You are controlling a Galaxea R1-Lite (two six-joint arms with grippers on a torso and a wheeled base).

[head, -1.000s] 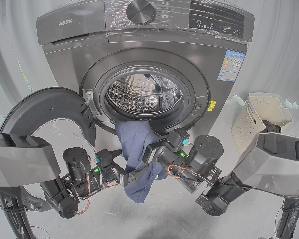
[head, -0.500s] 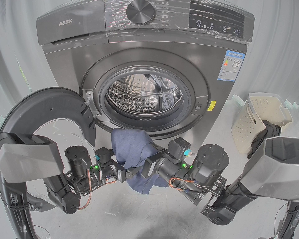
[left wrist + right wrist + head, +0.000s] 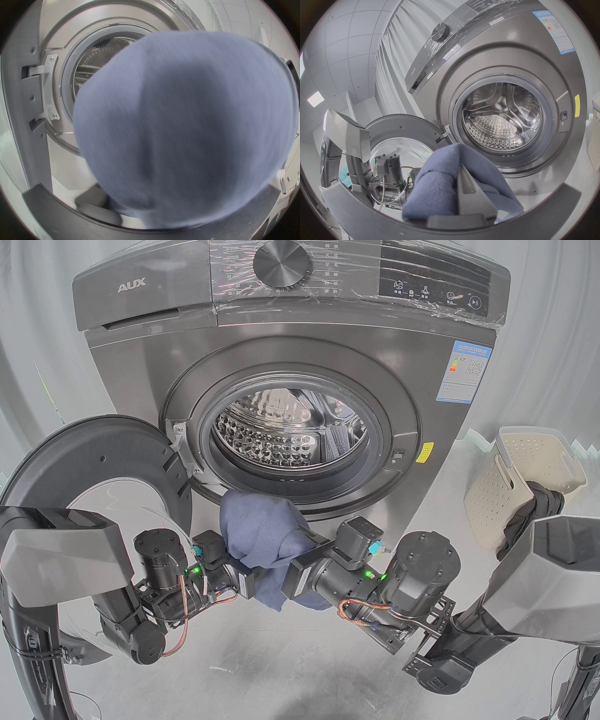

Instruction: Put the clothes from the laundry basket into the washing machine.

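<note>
A blue garment (image 3: 262, 530) is bunched between my two grippers, just below the lip of the washing machine's open port (image 3: 287, 427). My left gripper (image 3: 257, 579) is closing on its lower part from the left. The cloth (image 3: 187, 131) hides that gripper's fingers in the left wrist view. My right gripper (image 3: 300, 549) grips the garment from the right. In the right wrist view one of its fingers (image 3: 470, 193) stands against the cloth (image 3: 440, 181). The steel drum (image 3: 500, 118) lies beyond it.
The round door (image 3: 94, 459) is swung open to the left, close to my left arm. A cream laundry basket (image 3: 537, 455) stands upright at the right, with a dark garment (image 3: 540, 502) hanging out of it. Bare grey floor lies in front of the machine.
The garment's hanging end has been lifted and bunched up. My left gripper sank slightly, and my right arm drew slightly back.
</note>
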